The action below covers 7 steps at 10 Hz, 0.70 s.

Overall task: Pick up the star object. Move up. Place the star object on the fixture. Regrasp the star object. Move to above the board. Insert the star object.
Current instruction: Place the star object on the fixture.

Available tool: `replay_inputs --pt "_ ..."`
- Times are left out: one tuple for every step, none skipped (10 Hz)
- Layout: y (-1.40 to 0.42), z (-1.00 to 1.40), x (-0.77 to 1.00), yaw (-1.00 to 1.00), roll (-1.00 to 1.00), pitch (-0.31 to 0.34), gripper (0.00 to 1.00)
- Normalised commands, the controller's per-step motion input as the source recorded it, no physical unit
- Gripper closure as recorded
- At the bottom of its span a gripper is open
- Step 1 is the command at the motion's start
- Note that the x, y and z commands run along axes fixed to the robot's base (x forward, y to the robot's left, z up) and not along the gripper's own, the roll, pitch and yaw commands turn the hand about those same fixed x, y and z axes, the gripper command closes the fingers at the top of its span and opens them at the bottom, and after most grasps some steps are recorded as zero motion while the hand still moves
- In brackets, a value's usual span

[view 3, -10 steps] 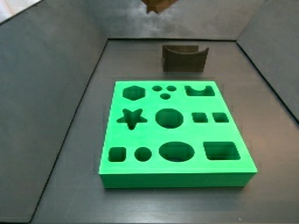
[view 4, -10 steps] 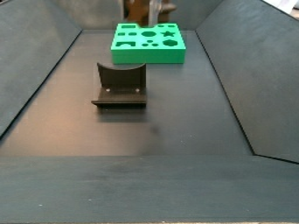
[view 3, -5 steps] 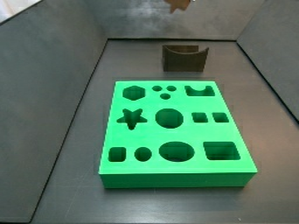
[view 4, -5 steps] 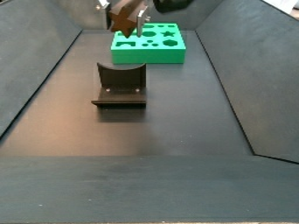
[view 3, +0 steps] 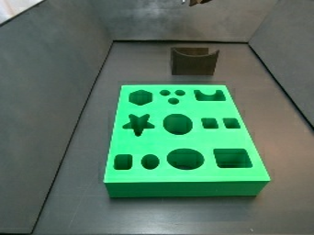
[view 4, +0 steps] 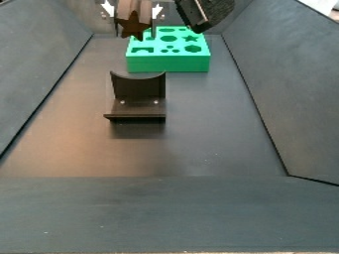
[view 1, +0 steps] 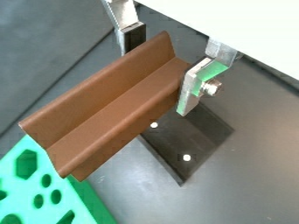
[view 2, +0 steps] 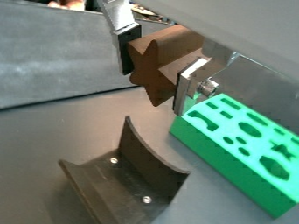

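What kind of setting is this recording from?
Likely a lab test cell for insertion trials: a dark walled enclosure, a green board with shaped cutouts, and a notched fixture on the floor. The end effector hangs above them, shut on the star object.

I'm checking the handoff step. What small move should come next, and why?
Probably lower toward the fixture: the gripper is shut on the star object and hangs above the fixture's empty notch, beside the board.

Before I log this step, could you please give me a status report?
Gripper shut on star object, raised above fixture. Star off fixture and board. Nothing in the way.
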Motion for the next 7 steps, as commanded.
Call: replay_inputs --pt "0.03 0.00 0.09 -0.08 -0.22 0.369 1.00" --pt "0.03 0.00 0.09 -0.12 -0.19 0.324 1.00" --pt "0.04 0.00 0.08 -0.14 -0.14 0.252 1.00" --pt "0.04 0.00 0.08 -0.15 -0.11 0.212 1.00" --pt "0.06 -1.00 0.11 -0.20 -1.00 0.090 1.00" --pt "0.07 -1.00 0.12 -0.21 -1.00 0.062 1.00" --pt "0.08 -1.00 0.12 -0.21 -1.00 0.059 1.00"
